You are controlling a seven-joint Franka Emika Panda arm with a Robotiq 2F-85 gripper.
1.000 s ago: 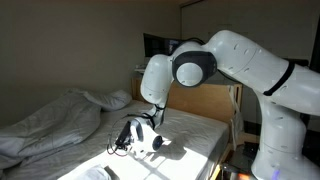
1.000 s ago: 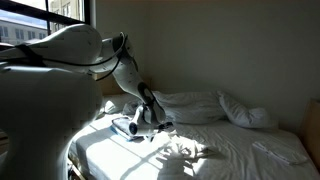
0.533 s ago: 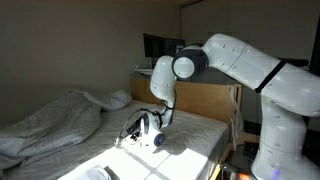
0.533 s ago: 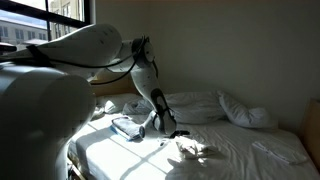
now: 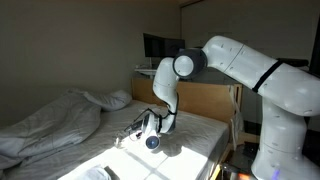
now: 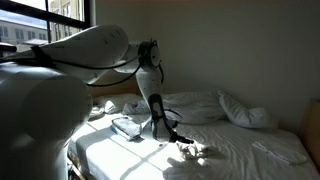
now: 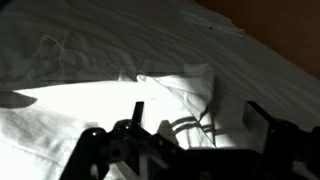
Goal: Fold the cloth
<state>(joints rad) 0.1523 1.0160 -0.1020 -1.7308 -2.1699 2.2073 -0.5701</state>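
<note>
The cloth (image 5: 185,150) is a small crumpled white piece lying on the bed sheet, partly sunlit, in both exterior views (image 6: 120,152). In the wrist view the cloth (image 7: 80,120) shows a raised folded corner (image 7: 190,85) just ahead of the jaws. My gripper (image 5: 150,130) hangs low over the sheet near the bed's middle; it also shows in an exterior view (image 6: 170,128). The gripper (image 7: 200,115) stands open, its two fingers wide apart, with nothing held between them. The fingertips do not touch the fabric.
A puffy duvet (image 5: 50,120) is bunched at one end of the bed, seen too in an exterior view (image 6: 195,105). A pillow (image 6: 248,112) lies beside it. A wooden board (image 5: 205,100) stands behind the arm. A window (image 6: 60,12) throws hard light and shadows.
The arm has swung sideways across the bed, carrying the gripper along just above the sheet. The jaws have stayed open and the cloth has not visibly moved.
</note>
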